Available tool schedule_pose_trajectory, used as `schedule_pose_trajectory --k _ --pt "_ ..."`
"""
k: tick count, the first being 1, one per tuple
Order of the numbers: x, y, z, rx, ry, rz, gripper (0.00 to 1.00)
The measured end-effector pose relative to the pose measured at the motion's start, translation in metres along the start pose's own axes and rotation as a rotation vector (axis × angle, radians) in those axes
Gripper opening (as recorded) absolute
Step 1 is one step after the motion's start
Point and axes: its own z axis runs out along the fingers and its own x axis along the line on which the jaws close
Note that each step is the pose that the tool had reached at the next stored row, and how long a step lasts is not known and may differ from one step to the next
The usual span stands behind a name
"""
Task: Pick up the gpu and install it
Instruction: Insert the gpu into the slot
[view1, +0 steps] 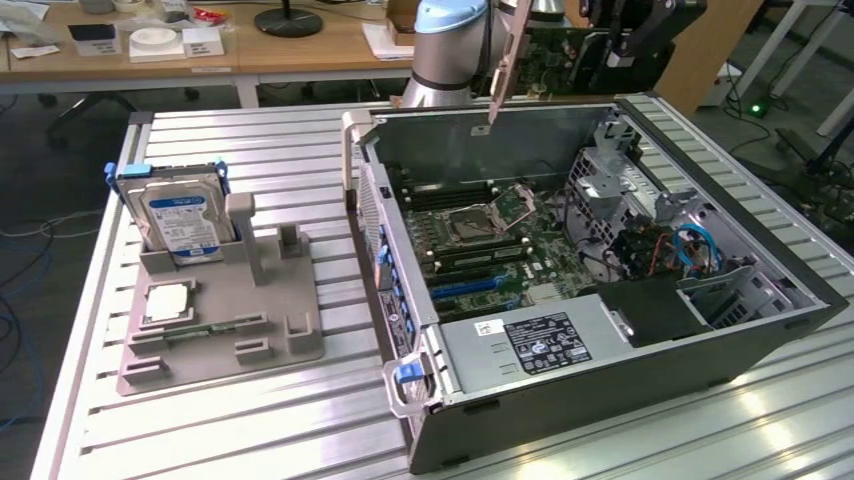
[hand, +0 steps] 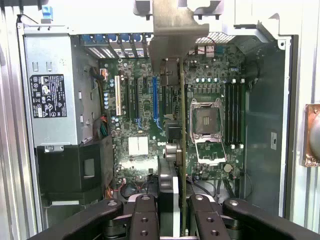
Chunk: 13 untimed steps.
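Gpu (hand: 183, 150) held edge-on in the gripper (hand: 175, 210) — jaws clamped on the card, one finger (hand: 145, 215) on each side. We see it hanging above the open computer case (view1: 747, 330), its pale bracket (hand: 172, 35) toward the case's rear wall, over the motherboard (hand: 145, 105) with its blue slot (hand: 154, 100) just beside. In the exterior view the card (view1: 505, 80) hangs above the case's far wall. On the tabletop (view1: 240, 420) — grey holder (view1: 267, 300), hard drive (view1: 184, 220), CPU chip (view1: 170, 302).
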Motion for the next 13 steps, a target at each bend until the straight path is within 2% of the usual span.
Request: schedule_pose_trajectory --k 13 --pt "0.0 0.0 0.0006 0.0001 -0.0003 0.0 0.28"
